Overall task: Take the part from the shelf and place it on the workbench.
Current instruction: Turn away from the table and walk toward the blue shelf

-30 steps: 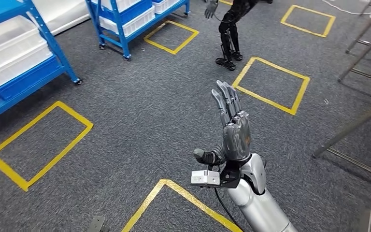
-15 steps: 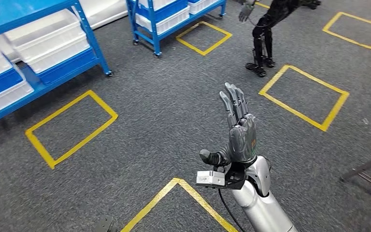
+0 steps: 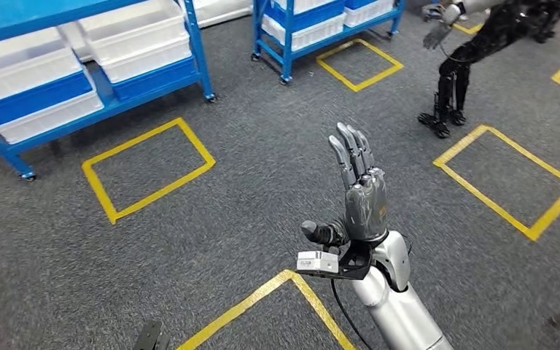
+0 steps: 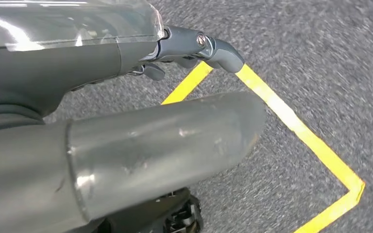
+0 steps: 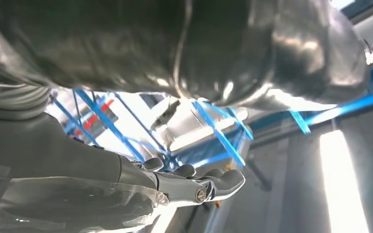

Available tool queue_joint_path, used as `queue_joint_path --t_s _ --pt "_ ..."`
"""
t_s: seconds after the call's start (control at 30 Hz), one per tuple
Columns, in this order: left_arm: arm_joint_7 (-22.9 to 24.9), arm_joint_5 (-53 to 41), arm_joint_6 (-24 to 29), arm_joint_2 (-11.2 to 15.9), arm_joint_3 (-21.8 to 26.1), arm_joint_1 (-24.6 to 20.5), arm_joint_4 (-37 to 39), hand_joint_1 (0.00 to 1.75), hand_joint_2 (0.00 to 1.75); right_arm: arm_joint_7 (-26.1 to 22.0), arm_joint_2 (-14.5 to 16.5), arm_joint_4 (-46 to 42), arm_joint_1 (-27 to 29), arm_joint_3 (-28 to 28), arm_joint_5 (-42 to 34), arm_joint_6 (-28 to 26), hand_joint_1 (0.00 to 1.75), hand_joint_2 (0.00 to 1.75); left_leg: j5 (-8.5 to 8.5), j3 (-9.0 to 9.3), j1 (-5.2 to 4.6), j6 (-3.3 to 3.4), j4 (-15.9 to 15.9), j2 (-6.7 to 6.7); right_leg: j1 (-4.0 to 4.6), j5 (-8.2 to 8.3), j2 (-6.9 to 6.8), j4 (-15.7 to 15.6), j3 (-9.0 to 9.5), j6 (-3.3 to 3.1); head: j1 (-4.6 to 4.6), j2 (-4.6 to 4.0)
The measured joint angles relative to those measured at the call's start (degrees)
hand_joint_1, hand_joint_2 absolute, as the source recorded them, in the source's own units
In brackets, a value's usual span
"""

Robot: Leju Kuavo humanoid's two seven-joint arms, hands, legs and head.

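Fingers of the right hand are straight and spread, thumb out to the side, and nothing lies in the palm; the hand is raised in front of the body on its silver arm, well above the grey carpet. The left hand hangs low over a yellow floor marking, and in the blurred wrist view only a fingertip or two stand out past its cover, so whether it is spread or curled cannot be told, though nothing seems to be held in it. Beyond the right hand, across open carpet, stands a blue shelf on casters, loaded with white bins; a second such rack stands farther back. The part itself cannot be picked out: it is presumably in one of those bins, but the bins are seen from too far and too steeply to show their contents. No workbench is visible. Another dark humanoid stands off to the right beside a yellow square. The step in hand looks like the approach to the shelf, with the pick not yet begun. The next move calls for closing in on the near shelf, squaring up to it, and bringing the empty right hand level with the right bin.
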Motion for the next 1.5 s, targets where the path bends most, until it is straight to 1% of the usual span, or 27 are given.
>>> queue_joint_path --t_s 0.03,0.07,0.13,0.2,0.27,0.3,0.37,0.43,0.5,0.53,0.57,0.67,0.73,0.77,0.8,0.87,0.93,1.0,1.03,1.07,1.1,1.13,1.2,1.3,1.37,1.43,1.5 --pt "0.1 0.0 0.0 -0.1 0.0 0.1 0.0 0.00 0.00 0.0 0.0 0.3 -0.1 0.0 0.0 0.1 0.00 0.00 -0.02 0.01 -0.02 -0.01 0.1 -0.82 0.00 1.02 0.15 0.0 -0.38 -0.10 0.00 0.00" --pt "0.2 0.0 0.0 -0.2 -0.1 0.2 0.0 0.00 0.00 0.0 0.0 0.6 -0.2 0.0 0.0 0.2 0.00 0.00 -0.05 0.03 -0.02 -0.05 0.2 -1.66 0.00 3.06 0.44 -2.3 0.34 -0.28 0.00 0.00" --pt "0.3 0.0 0.1 -0.5 -0.2 0.2 0.0 0.00 0.00 0.0 0.0 1.1 -0.7 0.0 0.0 0.4 0.00 0.00 -0.15 -0.01 -0.06 -0.24 0.5 -3.19 -0.07 7.37 2.56 -9.8 3.33 -0.78 -0.01 0.00" --pt "0.4 0.0 0.2 -0.9 -0.2 0.2 0.0 0.00 0.00 0.0 0.0 1.6 -1.2 0.0 -0.1 0.6 0.00 0.00 -0.12 -0.33 0.06 -0.71 0.6 -4.49 -0.08 8.91 4.62 -14.5 5.26 -1.06 -0.01 0.00" --pt "0.6 0.1 0.3 -1.0 -0.3 0.4 0.0 0.00 0.00 0.1 0.0 2.1 -1.6 0.0 -0.1 0.7 0.00 0.00 0.07 -0.71 0.32 -1.50 0.5 -5.73 -0.01 8.82 4.32 -15.4 5.67 -1.25 0.00 0.00" --pt "0.6 0.2 0.3 -1.0 -0.3 0.6 0.0 0.00 0.00 0.1 0.2 2.4 -1.8 0.0 -0.1 0.8 0.00 0.00 0.00 -0.83 0.36 -1.84 0.6 -5.43 -0.05 8.95 3.67 -15.8 5.89 -1.49 0.01 0.00" --pt "0.7 0.3 0.5 -1.0 -0.3 0.7 0.0 0.00 0.00 0.1 0.5 2.8 -2.3 0.0 -0.1 0.9 0.00 0.00 -1.43 -1.81 0.19 -2.44 2.6 -2.70 -0.26 9.22 2.21 -16.5 6.45 -2.12 -0.11 0.00" --pt "0.8 0.5 0.7 -1.0 -0.3 0.6 0.0 0.00 0.00 0.1 0.6 3.4 -2.5 0.0 -0.2 1.0 0.00 0.00 -4.75 -4.79 0.31 -2.85 9.0 0.38 -0.12 9.17 0.51 -16.7 6.74 -2.54 -0.22 0.00" --pt "0.9 0.7 0.7 -1.1 -0.3 0.7 0.0 0.00 0.00 0.1 0.6 4.2 -2.5 0.0 -0.2 1.0 0.00 0.00 -6.98 -8.09 0.65 -3.25 15.5 1.17 -0.03 9.00 -1.26 -16.7 6.76 -2.64 -0.22 0.00" --pt "1.0 0.7 0.7 -1.1 -0.3 0.8 0.0 0.00 0.00 0.1 0.6 4.6 -2.5 0.0 -0.2 1.0 0.00 0.00 -6.65 -8.49 0.78 -3.42 16.2 1.37 -0.03 8.90 -2.05 -16.6 6.78 -2.58 -0.22 0.00" --pt "1.0 0.7 0.7 -1.1 -0.3 1.0 0.0 0.00 0.00 0.1 0.7 4.9 -2.5 0.0 -0.2 1.0 0.00 0.00 -5.27 -7.63 0.89 -3.54 14.5 1.68 -0.06 8.77 -2.76 -16.6 6.83 -2.48 -0.22 0.00" --pt "1.2 0.7 0.8 -1.1 -0.3 1.1 0.0 0.00 0.00 0.1 0.7 5.6 -2.8 0.0 -0.2 1.1 0.00 0.00 -0.70 -1.75 0.61 -3.15 3.3 4.38 0.12 8.11 -4.56 -16.1 7.05 -1.83 -0.17 0.00" --pt "1.2 0.7 0.8 -1.1 -0.2 1.1 0.0 0.00 0.00 0.1 0.7 5.9 -3.0 0.0 -0.3 1.3 0.00 0.00 -0.40 -0.50 0.18 -2.48 0.6 5.07 0.41 7.83 -5.49 -15.9 7.17 -1.30 -0.12 0.00" --pt "1.2 0.7 0.8 -1.1 -0.2 1.2 0.0 0.00 0.00 0.1 0.7 6.1 -3.1 0.0 -0.3 1.3 0.00 0.00 -0.26 -0.56 0.15 -2.15 0.6 4.40 0.46 7.77 -5.96 -16.0 7.29 -1.04 -0.09 0.00" --pt "1.2 0.7 0.8 -1.1 -0.2 1.3 0.0 0.00 0.00 0.1 0.7 6.3 -3.2 0.0 -0.4 1.4 0.00 0.00 -0.16 -0.50 0.25 -1.84 0.4 3.83 0.34 7.60 -6.03 -15.9 7.41 -0.70 -0.11 0.00" --pt "1.3 0.7 0.8 -1.1 -0.2 1.3 0.0 0.00 0.00 0.1 0.7 6.6 -3.4 0.0 -0.4 1.5 0.00 0.00 0.13 -0.28 0.50 -1.12 0.0 2.75 0.04 6.09 -4.05 -14.0 6.80 -0.08 -0.09 0.00" --pt "1.4 0.8 0.8 -1.1 -0.2 1.2 0.0 0.00 0.00 0.1 0.7 7.0 -3.5 -0.1 -0.6 1.6 0.00 0.00 0.30 -0.22 0.61 -0.60 -0.2 1.73 -0.15 2.71 -1.10 -7.9 3.93 0.22 -0.08 0.00" --pt "1.4 0.8 0.8 -1.1 -0.2 1.1 0.0 0.00 0.00 0.1 0.7 7.6 -3.5 -0.1 -0.9 1.7 0.00 0.00 0.33 -0.32 0.55 -0.42 -0.1 0.47 -0.15 0.05 -0.09 -0.8 0.25 0.30 -0.09 0.00" --pt "1.4 0.9 0.8 -1.1 -0.2 1.1 0.0 0.00 0.00 0.1 0.7 7.9 -3.5 -0.1 -1.2 1.7 0.00 0.00 0.32 -0.34 0.54 -0.41 0.0 -0.17 -0.15 0.18 0.03 0.6 -0.67 0.28 -0.09 0.00" --pt "1.5 0.9 0.8 -1.1 -0.2 1.2 0.0 0.00 0.00 0.0 0.7 8.1 -3.5 -0.2 -1.4 1.7 0.00 0.00 0.31 -0.36 0.54 -0.43 0.1 -0.77 -0.17 1.36 0.11 -0.1 -0.57 0.21 -0.09 0.00" --pt "1.5 0.9 0.8 -1.1 -0.2 1.2 0.0 0.00 0.00 0.0 0.7 8.2 -3.5 -0.3 -1.7 1.7 0.00 0.00 0.26 -0.34 0.55 -0.48 0.3 -1.29 -0.20 3.42 0.20 -2.9 0.58 0.10 -0.09 0.00" --pt "1.5 0.9 0.8 -1.1 -0.2 1.1 0.0 0.00 0.00 -0.1 0.7 8.3 -3.6 -0.3 -2.0 1.7 0.00 0.00 0.17 -0.32 0.56 -0.59 0.4 -1.74 -0.23 5.63 0.44 -7.1 2.39 -0.07 -0.09 0.00" --pt "1.5 1.0 0.8 -1.0 -0.2 1.1 0.0 0.00 0.00 -0.3 0.7 8.4 -3.9 -0.5 -2.7 1.9 0.00 0.00 0.03 -0.46 0.41 -1.05 0.7 -2.43 -0.16 8.12 1.01 -13.5 5.22 -0.45 -0.10 0.00" --pt "1.4 1.3 0.8 -0.9 -0.2 1.0 0.0 0.00 0.00 -0.6 1.0 8.8 -4.2 -0.7 -3.7 2.4 0.00 0.00 0.13 -0.61 0.42 -2.09 0.5 -2.80 0.10 8.50 1.22 -15.1 5.74 -1.24 -0.10 0.00" --pt "1.4 1.5 0.7 -0.7 -0.2 0.9 0.0 0.00 0.00 -0.8 1.3 9.1 -4.4 -0.7 -4.1 2.5 0.00 0.00 -0.59 -0.95 0.47 -2.72 1.3 -1.74 0.03 8.85 0.96 -15.6 5.89 -2.04 -0.12 0.00" --pt "1.4 1.7 0.7 -0.6 -0.2 0.7 0.0 0.00 0.00 -0.9 1.6 9.4 -4.5 -0.8 -4.4 2.6 0.00 0.00 -3.44 -2.98 0.50 -3.15 5.9 0.22 -0.05 9.08 0.52 -15.9 6.00 -2.60 -0.14 0.00" --pt "1.5 1.7 0.6 -0.6 -0.2 0.4 0.0 0.00 0.00 -1.1 1.7 9.9 -4.5 -0.9 -4.4 2.5 0.00 0.00 -6.94 -6.41 0.57 -3.46 13.4 1.19 0.07 9.05 0.00 -15.9 5.95 -2.77 -0.14 0.00"
